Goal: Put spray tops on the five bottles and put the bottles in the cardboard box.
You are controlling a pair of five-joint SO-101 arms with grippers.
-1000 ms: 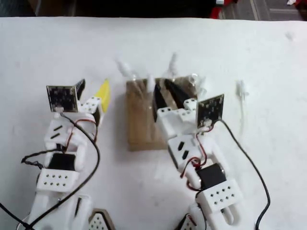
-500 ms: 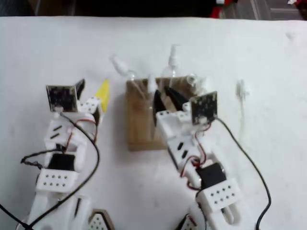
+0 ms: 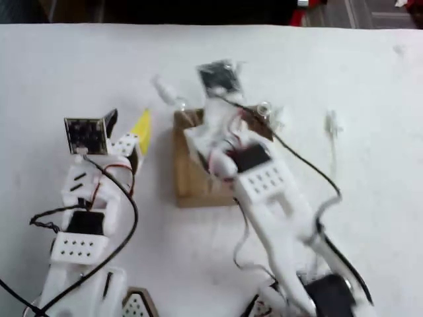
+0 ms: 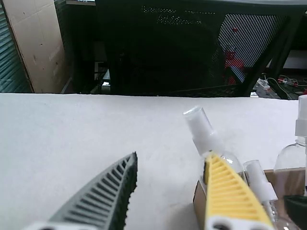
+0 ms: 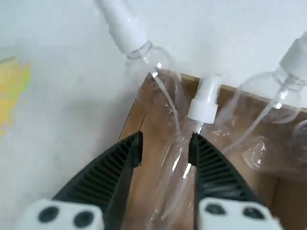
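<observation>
The right gripper [image 5: 165, 155], jaws partly open, straddled a capped bottle [image 5: 204, 103] lying in the cardboard box [image 5: 144, 120]. The left gripper [image 4: 168, 191] gaped empty. We saw a loose spray top [image 3: 332, 124] on the table [image 3: 79, 66] and judged capping unfinished.

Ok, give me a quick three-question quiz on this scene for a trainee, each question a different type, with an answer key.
1. True or false: the left pincer is shut on a bottle.
2. Multiple choice: the right pincer hangs open over A) the cardboard box, B) a plate, C) a sink.
3. Fill in: the loose spray top lies on the table ____ the box.
Key: 1 false, it is open and empty; 2 A; 3 outside.
</observation>
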